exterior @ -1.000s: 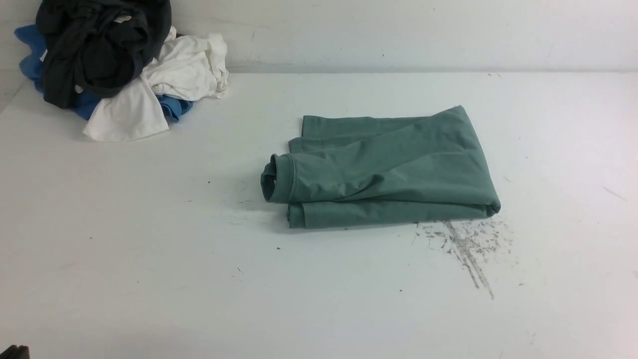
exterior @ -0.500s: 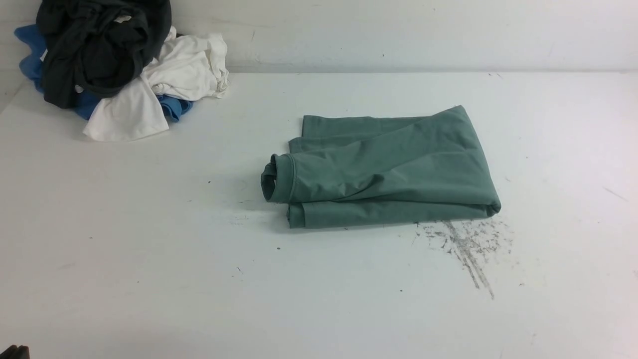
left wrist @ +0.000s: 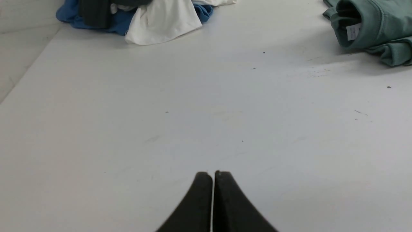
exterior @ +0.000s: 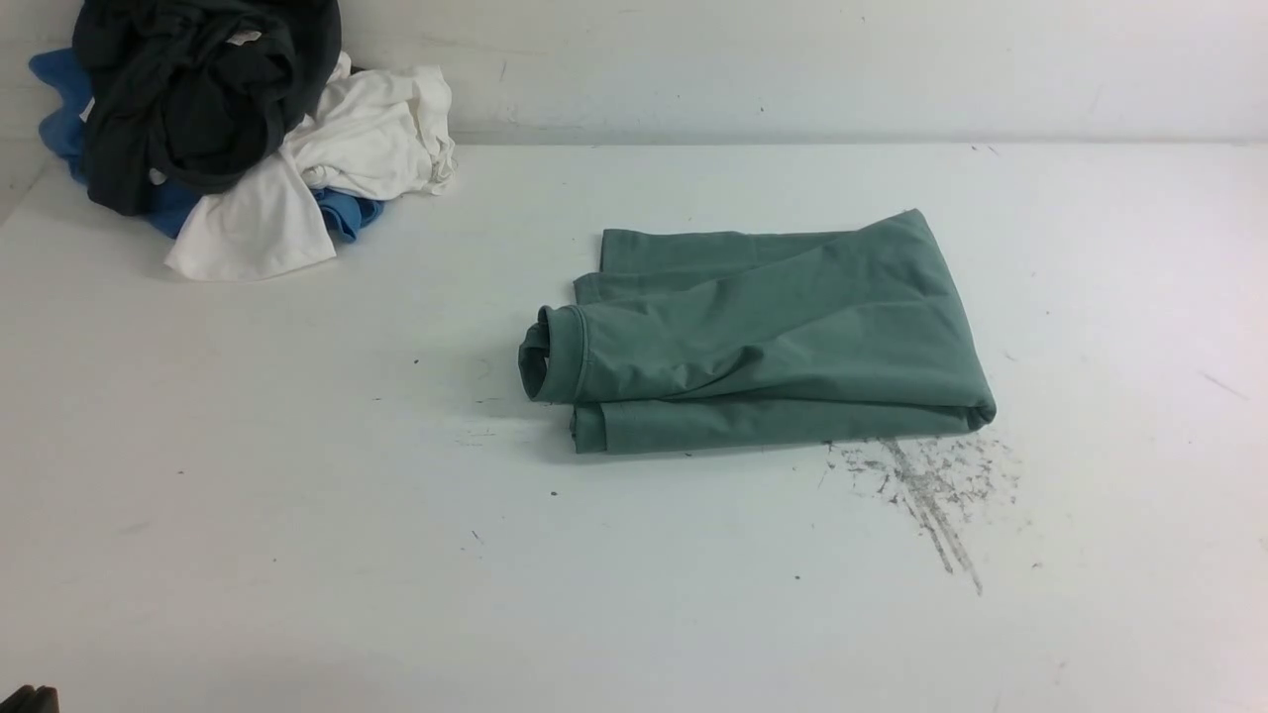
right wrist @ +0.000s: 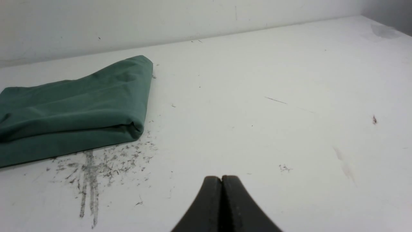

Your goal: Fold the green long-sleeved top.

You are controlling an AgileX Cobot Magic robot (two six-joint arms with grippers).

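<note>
The green long-sleeved top [exterior: 763,337] lies folded into a compact rectangle near the middle of the white table [exterior: 297,475], its neck opening facing left. In the left wrist view the collar with its white label [left wrist: 354,30] shows far off from my left gripper [left wrist: 212,175], which is shut with nothing in it. In the right wrist view the top [right wrist: 74,109] lies well away from my right gripper [right wrist: 221,178], shut and empty over bare table. Only a dark tip of my left gripper shows in the front view, at the bottom left corner.
A heap of black, white and blue garments [exterior: 228,129] sits at the table's far left corner, against the back wall; the left wrist view shows the heap [left wrist: 145,16] too. Dark scuff marks [exterior: 926,490] streak the table just in front of the top's right end.
</note>
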